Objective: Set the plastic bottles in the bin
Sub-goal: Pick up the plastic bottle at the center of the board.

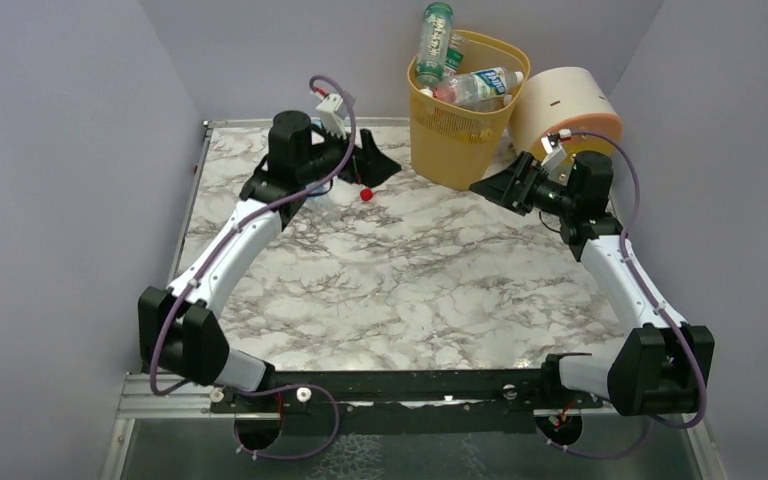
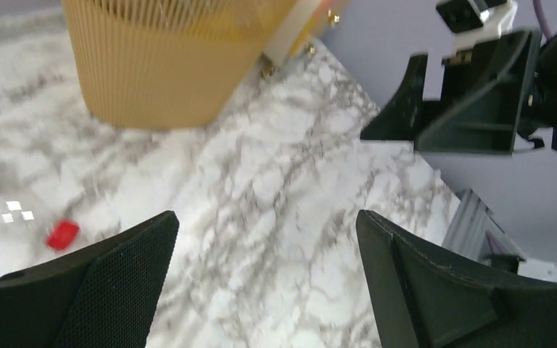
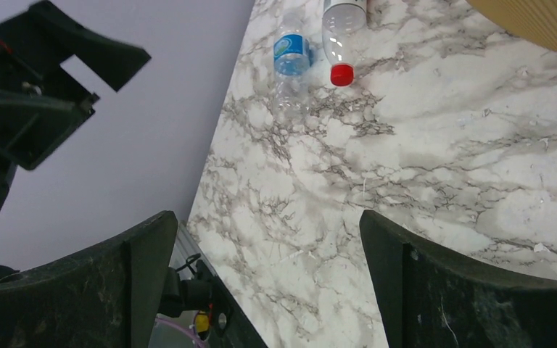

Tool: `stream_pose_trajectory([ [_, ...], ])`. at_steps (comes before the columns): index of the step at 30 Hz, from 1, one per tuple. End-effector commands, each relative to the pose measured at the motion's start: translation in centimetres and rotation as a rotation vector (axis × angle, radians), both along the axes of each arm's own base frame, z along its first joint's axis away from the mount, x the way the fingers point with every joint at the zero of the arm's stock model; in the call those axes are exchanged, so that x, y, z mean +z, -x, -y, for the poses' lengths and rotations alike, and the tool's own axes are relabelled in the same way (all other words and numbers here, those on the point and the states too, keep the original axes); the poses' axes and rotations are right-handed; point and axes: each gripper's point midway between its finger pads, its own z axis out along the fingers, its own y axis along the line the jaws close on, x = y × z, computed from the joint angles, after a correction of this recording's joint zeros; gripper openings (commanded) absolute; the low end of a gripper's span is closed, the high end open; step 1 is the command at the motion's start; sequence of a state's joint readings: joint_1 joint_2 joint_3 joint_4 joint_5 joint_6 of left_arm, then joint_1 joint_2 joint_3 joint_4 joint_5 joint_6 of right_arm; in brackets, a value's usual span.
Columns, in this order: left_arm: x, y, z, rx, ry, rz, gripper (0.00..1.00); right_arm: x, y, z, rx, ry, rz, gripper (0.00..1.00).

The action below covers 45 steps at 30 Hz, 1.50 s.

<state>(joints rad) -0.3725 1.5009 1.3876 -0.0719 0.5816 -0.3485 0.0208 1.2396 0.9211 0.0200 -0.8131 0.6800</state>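
Observation:
The yellow-orange bin (image 1: pixel 460 125) stands at the table's back, with several plastic bottles (image 1: pixel 478 86) sticking out of its top; its ribbed wall shows in the left wrist view (image 2: pixel 167 65). A clear bottle with a red cap (image 1: pixel 364 192) lies on the marble just in front of my left gripper (image 1: pixel 378 165), which is open and empty. The right wrist view shows that red-capped bottle (image 3: pixel 342 32) beside a clear, blue-labelled bottle (image 3: pixel 290 64). The red cap (image 2: pixel 63 234) sits left of my left gripper (image 2: pixel 267 239). My right gripper (image 1: pixel 490 185) is open and empty right of the bin's base (image 3: pixel 268 239).
A cream-and-peach cylinder (image 1: pixel 565 105) stands right of the bin, behind my right arm. Lilac walls close in the table on the left, back and right. The marble tabletop (image 1: pixel 410 280) has a metal rail along its near edge.

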Motion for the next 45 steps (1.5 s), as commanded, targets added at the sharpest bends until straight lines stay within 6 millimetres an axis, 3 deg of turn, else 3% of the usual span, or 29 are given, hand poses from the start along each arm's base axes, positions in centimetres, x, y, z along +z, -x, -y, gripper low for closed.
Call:
stream_pose_trajectory([
  [1, -2.9, 4.5, -1.5, 0.056, 0.042, -0.091, 0.99, -1.1, 1.1, -0.6, 0.041, 0.008, -0.006, 1.00],
  [7, -7.9, 10.2, -3.0, 0.086, 0.101, -0.256, 0.99, -2.6, 1.6, -1.7, 0.038, 0.027, -0.035, 1.00],
  [12, -11.3, 12.6, -3.6, 0.090, 0.104, -0.337, 0.99, -4.2, 1.5, -4.4, 0.077, 0.062, -0.066, 1.00],
  [17, -12.5, 13.8, -3.8, 0.076, 0.096, -0.366, 0.99, -5.4, 0.6, -7.3, 0.115, 0.104, -0.073, 1.00],
  [29, -16.6, 14.0, -3.9, 0.085, 0.061, -0.443, 0.99, -8.4, -4.5, -12.9, 0.149, 0.082, -0.050, 1.00],
  [38, -17.1, 13.2, -3.7, 0.096, 0.055, -0.460, 0.99, -9.0, -7.2, -14.1, 0.129, 0.074, 0.000, 1.00],
  [45, -17.1, 12.9, -3.5, 0.093, 0.051, -0.461, 0.99, -9.7, -7.8, -14.6, 0.133, 0.056, -0.012, 1.00],
])
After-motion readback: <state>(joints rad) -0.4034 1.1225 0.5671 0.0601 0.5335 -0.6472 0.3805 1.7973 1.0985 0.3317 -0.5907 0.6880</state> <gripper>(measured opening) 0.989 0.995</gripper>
